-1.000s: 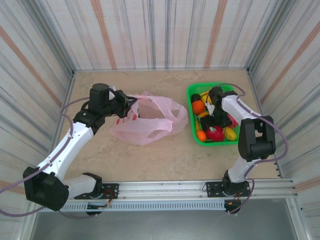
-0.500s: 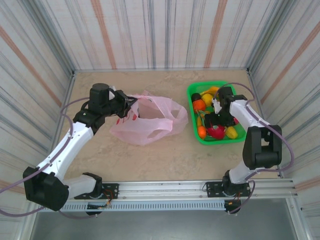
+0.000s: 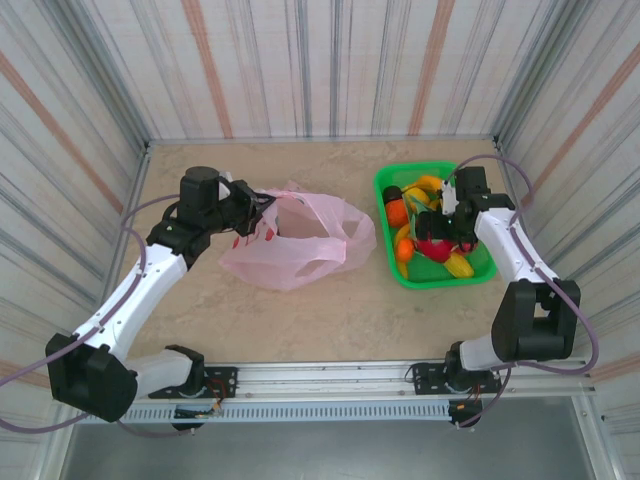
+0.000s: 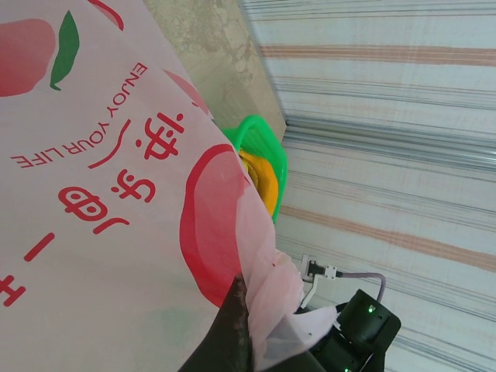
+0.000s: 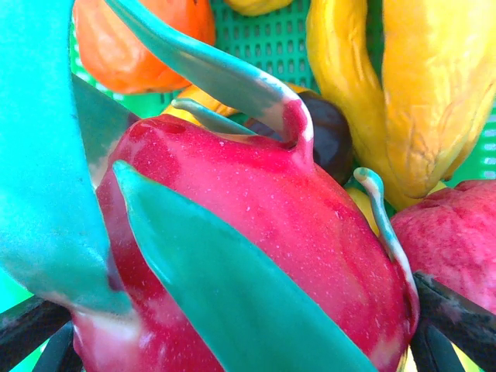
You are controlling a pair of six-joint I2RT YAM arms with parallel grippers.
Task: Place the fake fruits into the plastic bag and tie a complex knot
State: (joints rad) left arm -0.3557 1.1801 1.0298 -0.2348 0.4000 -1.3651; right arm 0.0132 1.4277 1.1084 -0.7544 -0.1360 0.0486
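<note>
Overhead, your left claw [image 3: 262, 210] pinches the thin pink plastic bag [image 3: 300, 245]; close up, right claw [image 5: 240, 329] clamps a glossy red leafy fruit [image 5: 271, 217].

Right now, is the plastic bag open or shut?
Open. The left gripper pinches the plastic bag by its rim, raised off the table, and its mouth gapes in the top view.

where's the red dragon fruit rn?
Top view, right side: the red dragon fruit is in the green basket, between the jaws of the right gripper, with a yellow fruit just nearer the arm bases.
</note>
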